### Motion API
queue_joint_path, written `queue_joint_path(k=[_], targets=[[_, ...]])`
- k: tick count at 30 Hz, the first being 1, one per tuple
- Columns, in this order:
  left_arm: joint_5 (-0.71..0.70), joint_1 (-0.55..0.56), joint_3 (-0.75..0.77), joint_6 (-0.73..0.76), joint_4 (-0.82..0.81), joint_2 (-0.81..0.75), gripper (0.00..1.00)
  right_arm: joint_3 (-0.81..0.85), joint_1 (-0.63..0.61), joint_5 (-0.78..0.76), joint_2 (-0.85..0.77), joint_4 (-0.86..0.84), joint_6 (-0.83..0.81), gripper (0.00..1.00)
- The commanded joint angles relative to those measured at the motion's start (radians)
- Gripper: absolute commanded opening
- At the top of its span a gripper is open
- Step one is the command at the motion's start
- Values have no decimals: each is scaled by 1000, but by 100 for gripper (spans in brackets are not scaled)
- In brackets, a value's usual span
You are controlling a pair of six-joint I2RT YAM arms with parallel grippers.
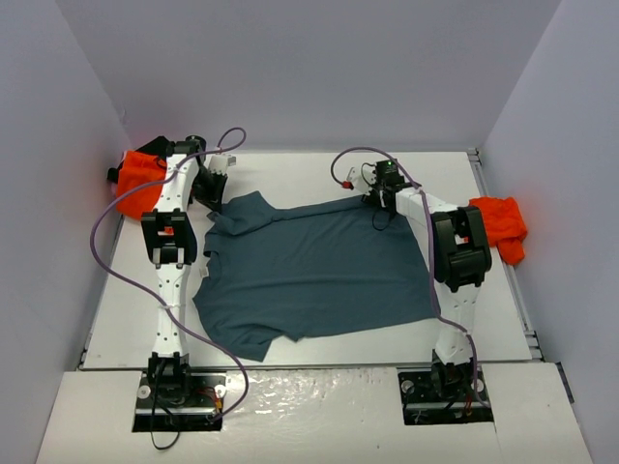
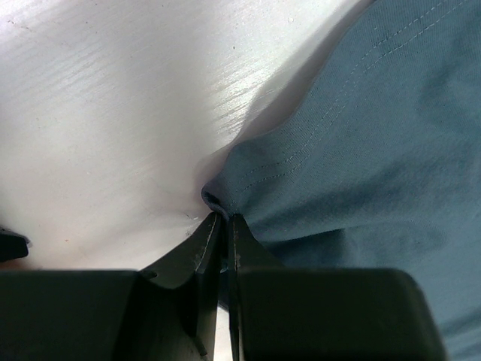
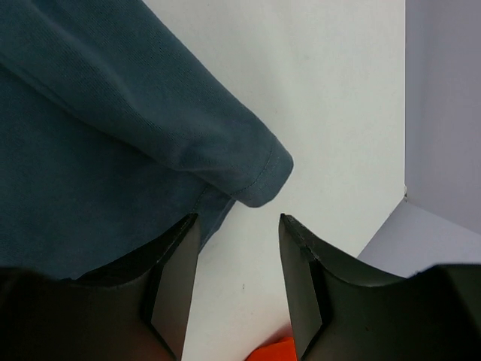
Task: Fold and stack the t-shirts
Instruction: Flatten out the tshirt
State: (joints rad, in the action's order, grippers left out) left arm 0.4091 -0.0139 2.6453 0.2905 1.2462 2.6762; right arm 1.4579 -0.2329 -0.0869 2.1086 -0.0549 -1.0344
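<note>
Top view: a soft, short-sleeved slate-blue t-shirt (image 1: 319,275) lies spread on the white bench (image 1: 319,166) between the two arms. It is mostly flat, rumpled along its far left edge. The left tool (image 1: 215,187) sits at its far left corner, the right tool (image 1: 379,205) at its far right corner. A crumpled bright left orange t-shirt (image 1: 135,179) is heaped at the bench's far left edge, and a right orange t-shirt (image 1: 498,227) at the right edge. No stack in sight

Left wrist view: left tool (image 2: 223,218) clenched on a pinch of the slate-blue t-shirt (image 2: 361,150) at its stitched hem; cloth puckers at the tips, bench (image 2: 113,113) bare beside it

Right wrist view: right tool (image 3: 239,222) released, jaws apart, nothing between them. A rolled-over edge of the slate-blue t-shirt (image 3: 90,135) lies just ahead of the tips

Judgement: early stage. No shirt folded yet; one corner gripped, the other not; all folding and stacking remain
</note>
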Motion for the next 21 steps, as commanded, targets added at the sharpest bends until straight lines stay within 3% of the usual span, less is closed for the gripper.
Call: queue_joint_path(k=[1, 10, 14, 15, 18, 21], targets=[[-33, 3, 19, 27, 32, -87, 0, 69, -13, 8, -12, -20, -17, 43], [-31, 3, 23, 29, 37, -80, 0, 119, -30, -7, 44, -24, 25, 41], [-22, 3, 19, 30, 37, -82, 0, 276, 14, -57, 57, -40, 404, 44], [-21, 3, 19, 30, 36, -82, 0, 335, 32, -52, 62, 35, 495, 44], [-13, 3, 20, 29, 37, -80, 0, 600, 124, 199, 120, 304, 775, 44], [-9, 3, 24, 29, 39, -79, 0, 619, 174, 346, 125, 400, 923, 44]])
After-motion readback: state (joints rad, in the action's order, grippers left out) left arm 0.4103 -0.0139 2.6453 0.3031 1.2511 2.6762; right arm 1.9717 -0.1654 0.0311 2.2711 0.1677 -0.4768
